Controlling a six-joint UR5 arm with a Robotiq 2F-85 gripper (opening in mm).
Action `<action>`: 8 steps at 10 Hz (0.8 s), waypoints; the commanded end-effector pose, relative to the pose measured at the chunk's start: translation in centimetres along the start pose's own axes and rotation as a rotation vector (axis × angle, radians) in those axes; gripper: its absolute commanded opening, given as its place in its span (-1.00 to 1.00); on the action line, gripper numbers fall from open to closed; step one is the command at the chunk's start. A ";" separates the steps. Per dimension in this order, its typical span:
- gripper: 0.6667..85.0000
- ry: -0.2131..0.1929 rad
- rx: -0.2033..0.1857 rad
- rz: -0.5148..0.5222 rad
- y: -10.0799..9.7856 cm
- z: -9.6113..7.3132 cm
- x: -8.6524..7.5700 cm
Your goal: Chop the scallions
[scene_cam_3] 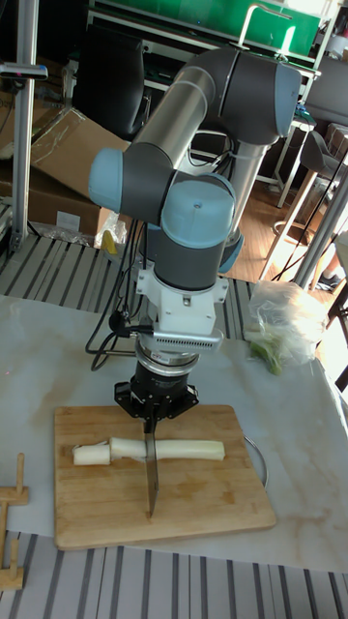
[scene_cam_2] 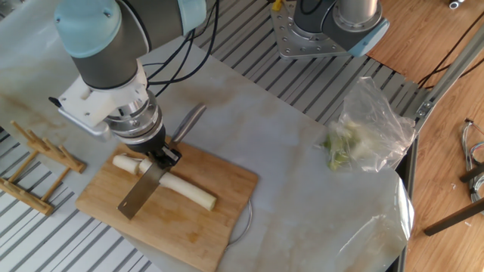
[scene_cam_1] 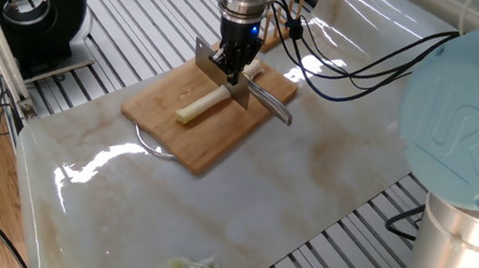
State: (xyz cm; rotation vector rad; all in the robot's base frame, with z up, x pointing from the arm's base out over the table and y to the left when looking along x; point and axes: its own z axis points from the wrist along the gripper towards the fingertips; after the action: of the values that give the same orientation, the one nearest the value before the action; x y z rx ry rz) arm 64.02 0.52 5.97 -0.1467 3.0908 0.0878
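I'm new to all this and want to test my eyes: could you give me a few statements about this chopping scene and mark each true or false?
1. The pale cream scallion stalk lies on the rectangular wooden cutting board. True.
2. The flat metal knife blade crosses the stalk. True.
3. The gripper hangs open and holds nothing. False: its jaws are shut on the knife.
4. The clear plastic bag of leafy greens sits on the board. False: it lies apart, on the marble-patterned tabletop.
5. A short piece is already cut off. True.
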 end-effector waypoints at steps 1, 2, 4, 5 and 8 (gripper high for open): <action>-0.98 -0.018 0.007 0.010 0.2 0.4 -0.3; -0.98 -0.016 0.006 0.013 0.4 0.4 -0.3; -0.98 -0.003 -0.012 0.003 0.4 -0.5 0.1; -0.98 0.000 -0.019 -0.002 0.2 -0.7 0.3; -0.98 -0.026 0.001 0.009 0.4 0.8 -0.2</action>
State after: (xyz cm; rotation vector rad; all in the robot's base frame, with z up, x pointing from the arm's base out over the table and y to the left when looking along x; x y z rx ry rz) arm 63.89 0.62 5.78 -0.1497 3.0816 0.0813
